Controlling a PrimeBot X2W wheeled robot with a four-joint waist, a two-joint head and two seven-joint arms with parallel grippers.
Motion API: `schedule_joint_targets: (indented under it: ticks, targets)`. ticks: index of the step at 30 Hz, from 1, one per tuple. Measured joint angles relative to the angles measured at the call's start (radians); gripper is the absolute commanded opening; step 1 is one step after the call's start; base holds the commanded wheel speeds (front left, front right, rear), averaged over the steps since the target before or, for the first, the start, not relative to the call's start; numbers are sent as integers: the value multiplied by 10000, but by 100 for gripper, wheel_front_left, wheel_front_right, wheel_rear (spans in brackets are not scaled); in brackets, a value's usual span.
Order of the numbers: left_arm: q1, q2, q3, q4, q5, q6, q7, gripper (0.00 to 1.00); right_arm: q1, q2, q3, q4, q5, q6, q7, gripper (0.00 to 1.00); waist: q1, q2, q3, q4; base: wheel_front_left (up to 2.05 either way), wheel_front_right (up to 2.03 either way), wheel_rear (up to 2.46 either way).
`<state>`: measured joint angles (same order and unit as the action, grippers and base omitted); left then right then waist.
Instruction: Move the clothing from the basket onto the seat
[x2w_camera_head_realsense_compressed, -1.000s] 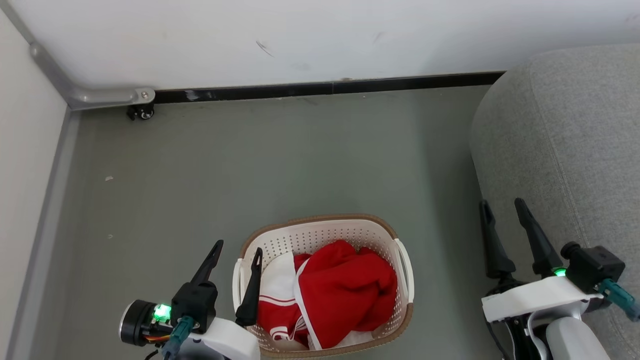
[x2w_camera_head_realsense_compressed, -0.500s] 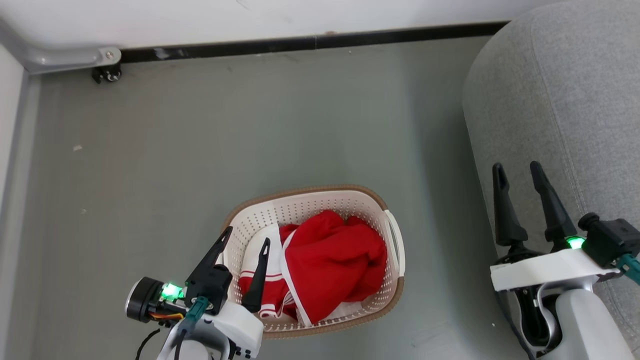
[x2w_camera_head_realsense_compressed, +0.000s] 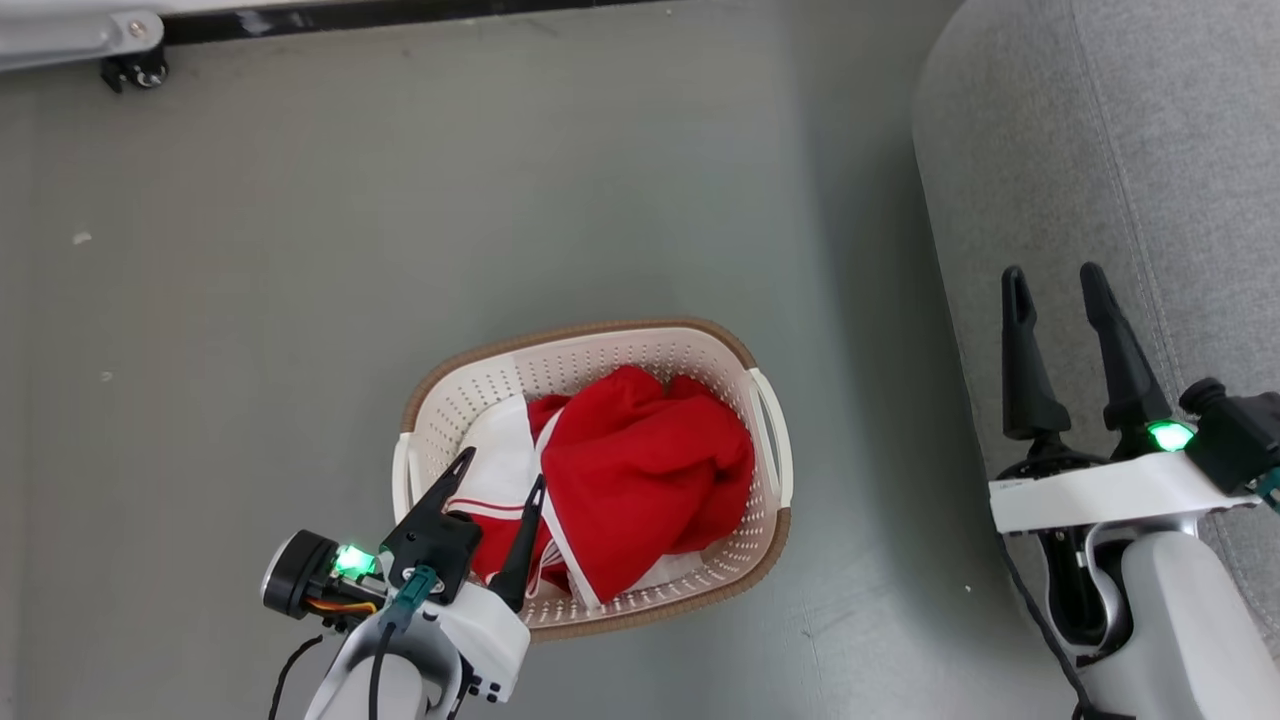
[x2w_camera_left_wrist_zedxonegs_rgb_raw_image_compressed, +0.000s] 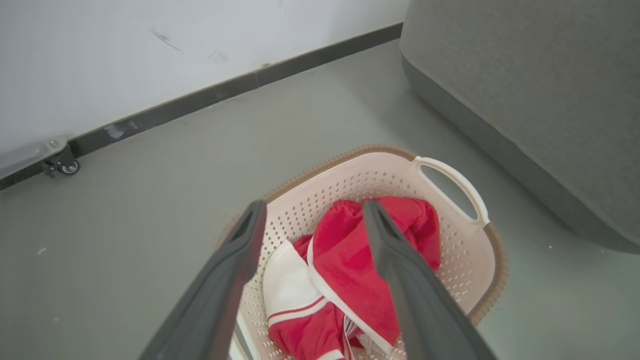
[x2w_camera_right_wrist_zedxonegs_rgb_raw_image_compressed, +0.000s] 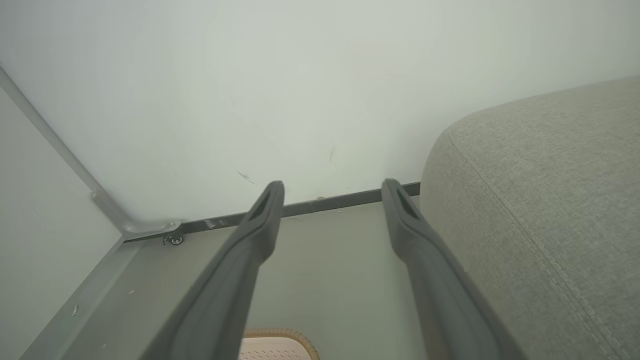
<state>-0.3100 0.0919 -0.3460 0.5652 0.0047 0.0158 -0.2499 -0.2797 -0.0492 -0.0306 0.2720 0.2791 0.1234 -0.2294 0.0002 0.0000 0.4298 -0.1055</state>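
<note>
We find the basket (x2w_camera_head_realsense_compressed: 620, 352) on the grey floor (x2w_camera_head_realsense_compressed: 400, 200) in the lower middle of the head view. The clothing (x2w_camera_head_realsense_compressed: 640, 480) lies heaped inside it, mostly red (a white panel with thin stripe trim shows on its left side). The left fingers (x2w_camera_head_realsense_compressed: 527, 535) rise from the lower left of that view, spread apart and grasping nothing. One tip lies over the white panel and the other over the red fabric beside it, though we cannot tell whether either touches the fabric. In the left wrist view the same two fingers frame the heap from below, the red folds showing between them. The seat (x2w_camera_head_realsense_compressed: 1100, 130) takes up the right side of the head view, apart from the basket with bare floor between them. The right fingers (x2w_camera_head_realsense_compressed: 1022, 360) stand at the right of that view, likewise released and empty, their tips showing against the seat's rounded edge. We cannot tell whether they touch it. In the right wrist view they point toward the white wall (x2w_camera_right_wrist_zedxonegs_rgb_raw_image_compressed: 300, 75) and the dark skirting (x2w_camera_right_wrist_zedxonegs_rgb_raw_image_compressed: 345, 197), with the seat's stitched seam at the right and a sliver of the basket at the bottom edge. A small caster (x2w_camera_head_realsense_compressed: 135, 72) sits in the upper left corner of the head view.
</note>
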Motion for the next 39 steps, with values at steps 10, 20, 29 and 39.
schedule_joint_targets:
  ticks: [10, 20, 29, 39]
  targets:
    - [-583, 119, -255, 966, 282, -242, 44, 100, -379, 0, -82, -88, 6, 0, -96, 100, 0, 0, 681, -311, 0, 0, 0]
    - [-1103, 357, -514, 1783, 663, -336, 123, 100, -749, 2, -562, -105, 17, 0, -128, 100, 0, 0, 1334, -707, 0, 0, 0]
    - [-1724, 577, -853, 2232, 1081, -349, 125, 100, -1106, 10, -663, -50, 128, 0, -184, 100, 0, 0, 1835, -1018, 0, 0, 0]
    - [-2242, 821, -1634, 2736, 2044, -433, 184, 100, -1155, 17, -744, 184, 370, 0, -199, 100, 0, 0, 2315, -1338, 0, 0, 0]
